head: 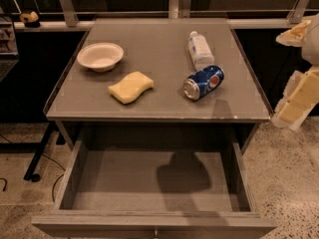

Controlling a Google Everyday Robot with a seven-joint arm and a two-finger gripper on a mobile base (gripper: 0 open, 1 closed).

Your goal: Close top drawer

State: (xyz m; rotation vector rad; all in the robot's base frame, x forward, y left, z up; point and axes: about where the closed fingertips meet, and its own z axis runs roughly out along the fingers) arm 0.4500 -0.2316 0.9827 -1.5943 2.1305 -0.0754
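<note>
One bowl (100, 56), one sponge (130, 87), one bottle (200, 49), one can (203, 82), one top drawer (149, 222), seemingly one tool (293, 106) far left.

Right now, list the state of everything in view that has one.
drawer: pulled out, empty.
bowl: upright, empty.
sponge: lying flat.
can: on its side.
bottle: on its side.
gripper: off the table's right side, away from the drawer.

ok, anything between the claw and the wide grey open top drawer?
Nothing but bare speckled floor, per the camera view. The claw hangs right of the grey table's corner; the wide grey top drawer stands open.
</note>
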